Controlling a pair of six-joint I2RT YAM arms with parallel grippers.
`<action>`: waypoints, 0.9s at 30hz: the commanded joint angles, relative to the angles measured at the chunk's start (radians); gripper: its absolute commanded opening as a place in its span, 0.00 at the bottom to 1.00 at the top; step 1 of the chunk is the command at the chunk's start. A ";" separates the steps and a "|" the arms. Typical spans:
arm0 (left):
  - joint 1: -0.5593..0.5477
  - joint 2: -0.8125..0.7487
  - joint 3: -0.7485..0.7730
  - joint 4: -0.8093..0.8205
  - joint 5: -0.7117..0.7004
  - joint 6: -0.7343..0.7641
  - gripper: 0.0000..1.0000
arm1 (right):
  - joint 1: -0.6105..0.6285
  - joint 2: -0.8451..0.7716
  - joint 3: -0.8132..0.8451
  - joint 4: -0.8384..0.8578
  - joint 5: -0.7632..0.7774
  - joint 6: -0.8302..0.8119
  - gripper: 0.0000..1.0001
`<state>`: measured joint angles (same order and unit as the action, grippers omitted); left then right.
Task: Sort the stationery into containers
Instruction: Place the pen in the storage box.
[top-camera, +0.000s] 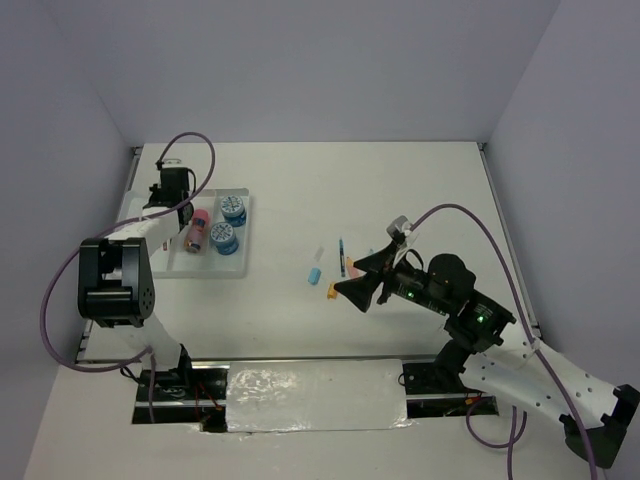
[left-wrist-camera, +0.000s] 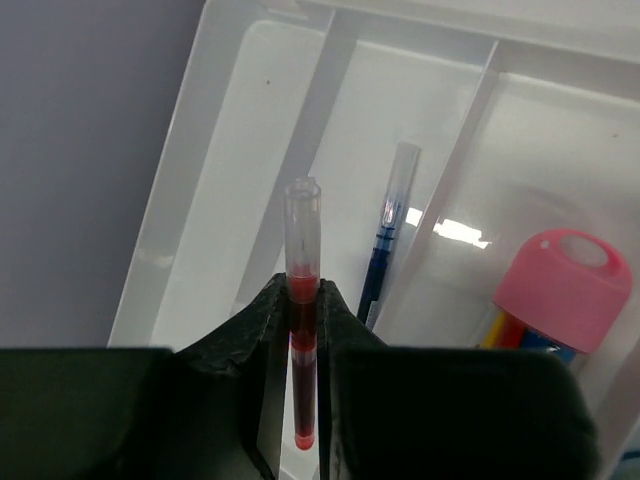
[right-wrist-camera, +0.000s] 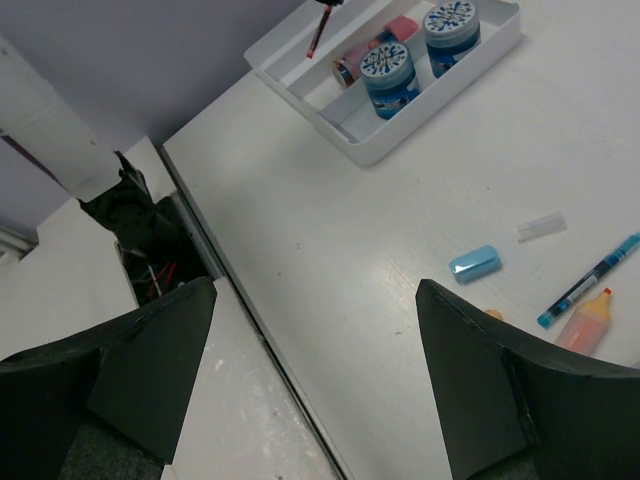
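My left gripper (left-wrist-camera: 303, 292) is shut on a thin red pen (left-wrist-camera: 302, 300), held over the left compartments of the white tray (left-wrist-camera: 170, 200). In the tray lie a blue pen (left-wrist-camera: 385, 240) and a pink-orange cylinder (left-wrist-camera: 558, 292). In the top view the left gripper (top-camera: 166, 206) is at the tray's (top-camera: 246, 238) far left side, and two blue-white rolls (top-camera: 233, 208) (top-camera: 224, 239) stand in the right compartment. My right gripper (top-camera: 348, 282) is open and empty, well above the table. Near it lie a light-blue piece (top-camera: 314, 273), an orange piece (top-camera: 331, 291), a second blue pen (top-camera: 342, 255) and a peach piece (top-camera: 350, 268).
In the right wrist view the open gripper (right-wrist-camera: 315, 290) hangs over the table's near edge. The light-blue piece (right-wrist-camera: 474, 264), a clear piece (right-wrist-camera: 541, 226), the blue pen (right-wrist-camera: 590, 283) and the peach piece (right-wrist-camera: 585, 320) lie to its right. The tray (right-wrist-camera: 400, 135) is far off.
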<state>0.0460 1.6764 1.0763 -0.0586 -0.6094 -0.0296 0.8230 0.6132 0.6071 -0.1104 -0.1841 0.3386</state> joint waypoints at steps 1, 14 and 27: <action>0.022 0.025 -0.024 0.134 0.027 0.019 0.25 | 0.004 -0.043 0.008 -0.028 -0.020 -0.018 0.89; 0.026 -0.022 -0.007 0.099 0.028 -0.104 0.77 | 0.005 0.037 0.049 -0.063 0.038 -0.026 0.89; -0.213 -0.657 0.070 -0.426 0.417 -0.274 0.99 | -0.082 0.667 0.417 -0.356 0.420 0.071 0.64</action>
<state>-0.1661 1.1233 1.2427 -0.3286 -0.2993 -0.2634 0.7631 1.1774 0.9291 -0.4107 0.1234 0.3771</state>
